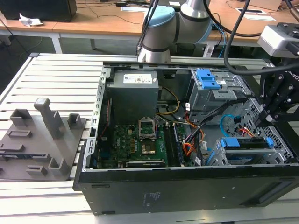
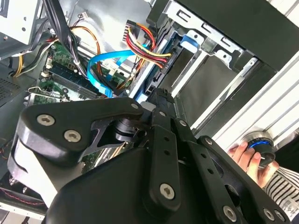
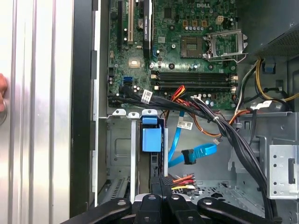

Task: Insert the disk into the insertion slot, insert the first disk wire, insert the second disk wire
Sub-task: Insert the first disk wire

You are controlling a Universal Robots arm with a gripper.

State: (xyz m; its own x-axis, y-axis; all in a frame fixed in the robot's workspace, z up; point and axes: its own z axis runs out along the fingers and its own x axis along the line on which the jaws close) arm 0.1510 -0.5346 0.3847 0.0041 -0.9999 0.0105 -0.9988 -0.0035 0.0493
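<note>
The disk [image 1: 246, 150], in its blue carrier [image 3: 151, 138], sits inside the grey perforated insertion slot [image 1: 216, 157] at the case's corner on the exterior view's right. My gripper [image 1: 262, 120] hangs just above the disk's rear edge. In the first wrist view the gripper [image 3: 161, 189] looks shut, away from the black plug of the red, yellow and black first disk wire [image 3: 183, 179]. That bundle [image 2: 145, 46] runs to the disk's edge beside my fingertips [image 2: 159, 93]. The light-blue second disk wire [image 3: 194, 154] loops loose nearby [image 2: 100, 63], its plug free.
A taller grey bay with a blue latch [image 1: 208, 79] stands behind the slot. Black cable bundles [image 3: 233, 135] cross above the motherboard [image 1: 140, 144]. Grey fixtures [image 1: 46, 135] lie on the slatted table, exterior view's left. A person's hand [image 2: 245, 156] rests on a blue-ringed button.
</note>
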